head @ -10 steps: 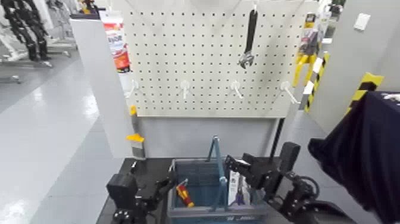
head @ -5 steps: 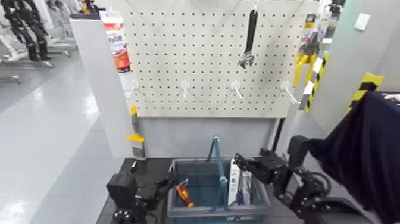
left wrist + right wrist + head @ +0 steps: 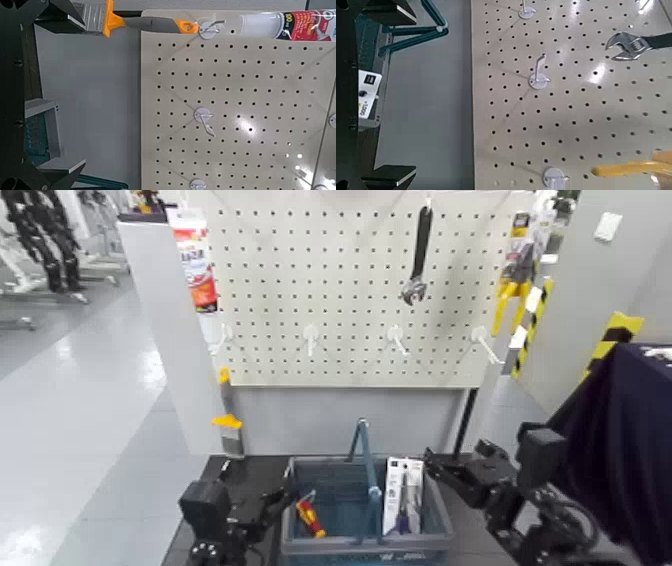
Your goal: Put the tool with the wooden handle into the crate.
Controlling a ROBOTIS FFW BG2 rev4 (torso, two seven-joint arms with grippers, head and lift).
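Your head camera looks forward and down from well back at the white perforated metal pegboard [image 3: 350, 285] above the blue-grey slotted plastic crate [image 3: 362, 508], while both wrist cameras face that same pegboard [image 3: 238, 111] [image 3: 574, 103] from nearer, each catching the crate's edge [image 3: 40, 131] [image 3: 372, 47].

The crate [image 3: 365, 540] sits upright at the lower centre of the head view, a blue-grey rectangular plastic basket with slotted walls and an open top, its long front rim facing the camera. Its thin blue bail handle [image 3: 366, 458] stands raised over the middle, leaning slightly (not folded down onto the rim). In the right wrist view one end of the crate [image 3: 372, 43] and the handle [image 3: 419, 33] show.
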